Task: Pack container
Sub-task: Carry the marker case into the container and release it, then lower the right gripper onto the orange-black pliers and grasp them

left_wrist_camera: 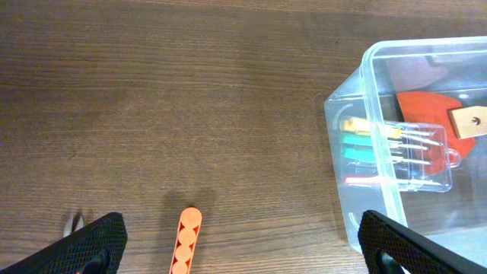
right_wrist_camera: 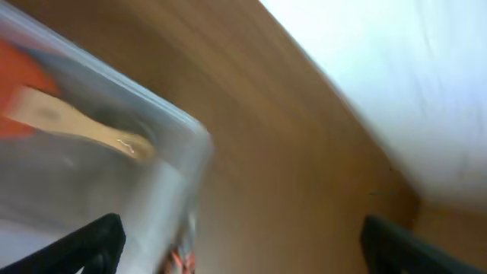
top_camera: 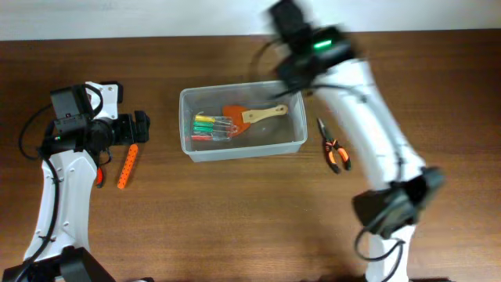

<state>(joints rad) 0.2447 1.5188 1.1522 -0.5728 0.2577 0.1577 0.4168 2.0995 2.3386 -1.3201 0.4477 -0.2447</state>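
Packing looks roughly half done: container (top_camera: 235,150) mid-worktop holds 2 items, screwdriver pack (top_camera: 213,127) and wooden-handled brush (top_camera: 235,115), while orange strip (top_camera: 127,166) at its 9 o'clock and pliers (top_camera: 333,150) at 3 o'clock wait outside; left tool (left_wrist_camera: 247,242) and right tool (right_wrist_camera: 243,237) both apart, empty.

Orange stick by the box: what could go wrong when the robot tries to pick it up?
The orange stick lies flat on the table, so the open left gripper might scrape the wood or slip off it. The blurred right gripper hangs right at the container corner and could bump it.
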